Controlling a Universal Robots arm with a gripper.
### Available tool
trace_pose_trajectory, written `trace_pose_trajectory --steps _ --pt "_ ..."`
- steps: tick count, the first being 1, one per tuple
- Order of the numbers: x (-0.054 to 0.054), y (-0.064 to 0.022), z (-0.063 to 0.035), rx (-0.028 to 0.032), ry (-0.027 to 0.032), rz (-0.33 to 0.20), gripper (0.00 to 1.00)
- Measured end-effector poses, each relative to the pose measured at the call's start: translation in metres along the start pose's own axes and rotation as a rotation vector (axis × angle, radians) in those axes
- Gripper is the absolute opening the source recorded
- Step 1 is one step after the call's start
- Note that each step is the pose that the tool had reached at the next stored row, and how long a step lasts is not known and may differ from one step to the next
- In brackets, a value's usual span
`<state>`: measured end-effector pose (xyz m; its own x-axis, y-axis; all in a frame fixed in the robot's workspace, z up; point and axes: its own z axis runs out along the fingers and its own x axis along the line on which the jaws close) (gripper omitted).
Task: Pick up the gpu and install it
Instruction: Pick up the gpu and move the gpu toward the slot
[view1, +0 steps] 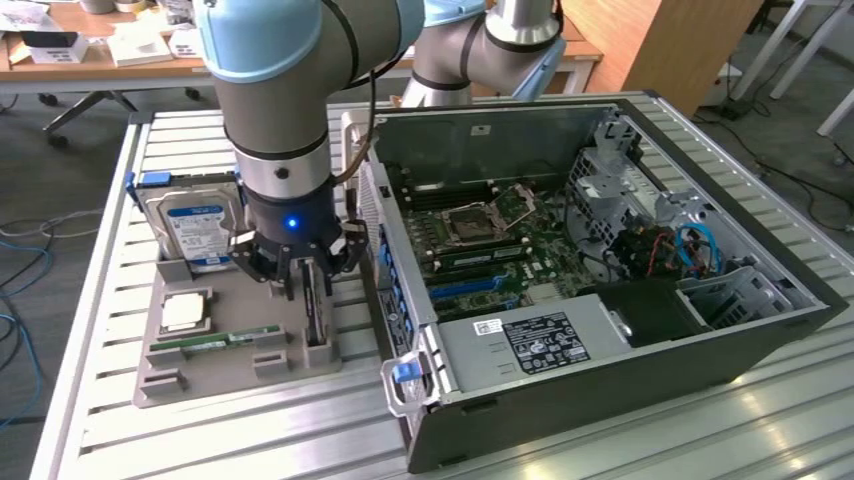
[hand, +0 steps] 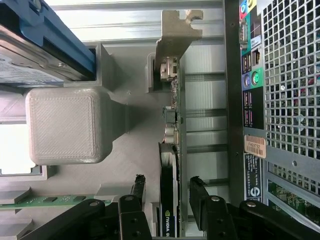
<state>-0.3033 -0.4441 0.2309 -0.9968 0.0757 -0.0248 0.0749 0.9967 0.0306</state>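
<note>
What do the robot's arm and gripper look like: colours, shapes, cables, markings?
The arm is grey and cylindrical with pale blue joint caps. A blue light glows above the black gripper with slim jaws; a dark cable runs alongside.

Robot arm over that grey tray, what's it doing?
The arm's gripper is down over the grey tray, its open fingers on either side of the gpu, a dark card standing on edge there. The fingers are not touching the card, and it has not been lifted from its slot. The open computer case lies beside the tray, on the exterior view's right, with its board exposed.
</note>
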Motion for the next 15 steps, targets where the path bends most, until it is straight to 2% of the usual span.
trace_pose_trajectory --steps 4,5,15 --pt "0.0000 0.0000 0.0000 0.0000 0.0000 0.000 0.47" --pt "0.0000 0.0000 0.0000 0.0000 0.0000 0.000 0.40" --pt "-0.0005 0.0001 0.0002 -0.0003 -0.0002 0.000 0.40"
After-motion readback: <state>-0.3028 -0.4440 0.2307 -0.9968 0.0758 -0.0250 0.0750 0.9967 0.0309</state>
